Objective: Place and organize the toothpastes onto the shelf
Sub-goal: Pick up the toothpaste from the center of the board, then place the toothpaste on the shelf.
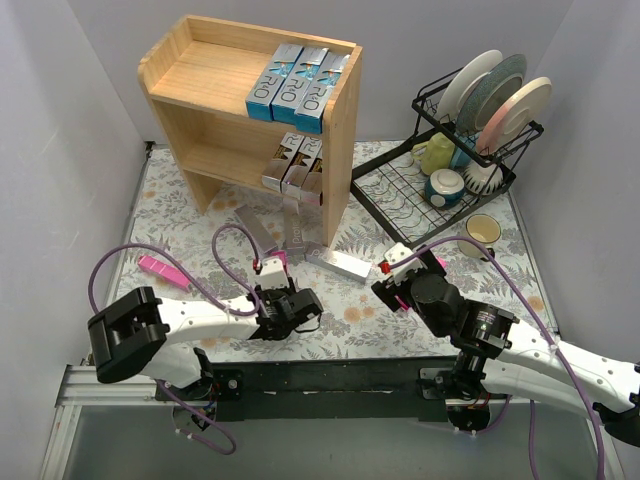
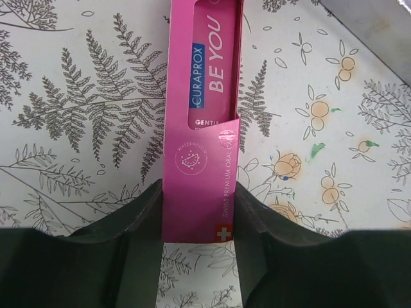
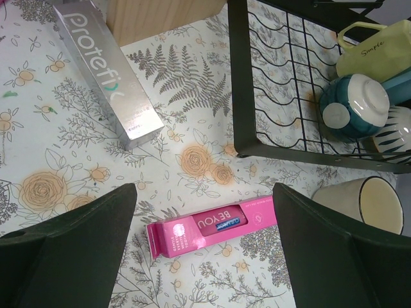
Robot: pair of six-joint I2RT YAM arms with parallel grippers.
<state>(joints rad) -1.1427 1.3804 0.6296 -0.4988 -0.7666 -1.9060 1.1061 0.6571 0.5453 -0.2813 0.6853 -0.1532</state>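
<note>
**Held pink box**: we list a long, narrow carton in bright pink. White "BE YOU" lettering runs along it, with a blue "CURAPROX" label and a small white cross on red near its end. It sits at the centre of the left wrist view, running from the top edge down between the dark fingers. The left gripper is drawn in narrow on it, one finger against each long side. We cannot tell whether it is clear of the floral mat.

**Second pink box**: this has the same pink livery. It lies flat on the mat at the lower centre of the right wrist view, just under the right gripper. That gripper's jaws stand wide and touch nothing.

**Third pink box**: this one lies at the left of the overhead frame, on the mat and well apart from the shelf.

**Silver box**: a silver-grey carton with pale "protefix" lettering, at the upper left of the right wrist view.

**Shelf**: light wood with two levels, at the upper left of the overhead frame.
- Three blue-and-silver boxes sit side by side at the right of the top level.
- Silver-and-black boxes sit at the right of the lower level.
- Further silver-grey boxes lie on the mat just in front.

**Dish rack**: black wire, at the upper right, holding plates and cups.
</note>
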